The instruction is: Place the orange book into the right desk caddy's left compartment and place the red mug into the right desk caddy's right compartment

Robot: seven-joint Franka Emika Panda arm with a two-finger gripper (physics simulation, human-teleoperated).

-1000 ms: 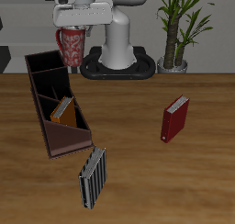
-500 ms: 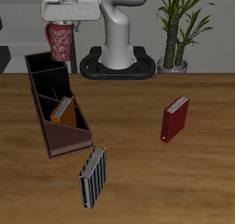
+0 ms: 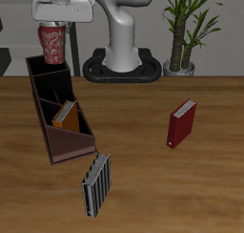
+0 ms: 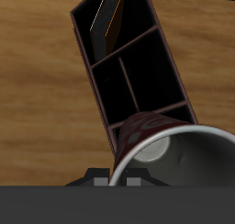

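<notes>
Red mug (image 3: 51,44) above wooden table (image 3: 172,189)

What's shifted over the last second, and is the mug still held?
The pincer has carried the red mug sideways and slightly up, from near the robot's base to above the far end of the right desk caddy; the mug is still gripped, not released. The orange book stays in the caddy, and the dark red book and striped book have not moved.

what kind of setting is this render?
Likely a simulated office or study desk: wooden table, desk caddy holding an orange book, a potted plant behind. The gripper carries a red mug.
</notes>
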